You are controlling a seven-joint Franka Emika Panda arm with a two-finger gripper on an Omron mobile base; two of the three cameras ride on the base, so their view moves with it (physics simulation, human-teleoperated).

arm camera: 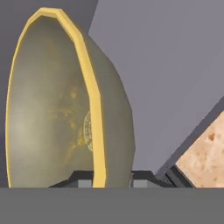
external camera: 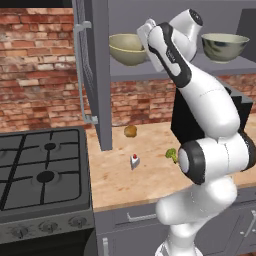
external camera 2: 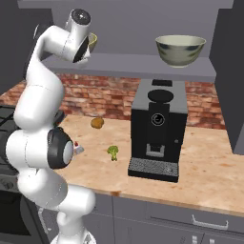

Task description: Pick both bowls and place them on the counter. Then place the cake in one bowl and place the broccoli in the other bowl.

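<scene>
The yellow-tan bowl sits on the cabinet shelf, seen up close in the hand view. My gripper is open around its yellow rim, one finger on each side. The grey-green bowl stands on the same shelf to the right, untouched. Down on the counter lie the cake and, to its right, the broccoli.
A grey cabinet door hangs open left of the yellow-tan bowl. A black coffee machine stands on the counter under the grey-green bowl. A round brown-yellow lump lies by the brick wall. The gas stove is at the left.
</scene>
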